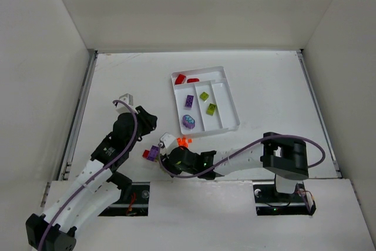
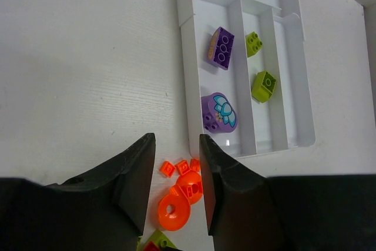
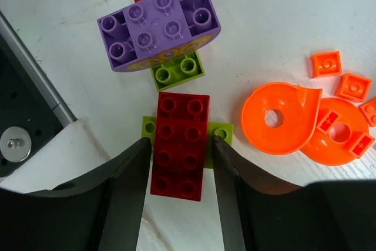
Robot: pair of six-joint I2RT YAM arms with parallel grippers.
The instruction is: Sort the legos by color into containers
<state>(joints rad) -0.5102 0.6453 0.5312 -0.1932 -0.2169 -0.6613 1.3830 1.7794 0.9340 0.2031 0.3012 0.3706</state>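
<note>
Within the right gripper (image 3: 181, 144) sits a dark red brick (image 3: 178, 166).

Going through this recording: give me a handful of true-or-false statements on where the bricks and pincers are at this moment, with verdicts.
1. The right pincer straddles a dark red brick lying across a lime one. True.
2. Some orange pieces are already in the white tray. False: they lie on the table, outside it.
3. Two purple pieces share one long compartment. True.
4. The left pincer grips a lime brick. False: its jaws stand apart with nothing between them.
5. The tray's red pieces sit in the crosswise section. True.
</note>
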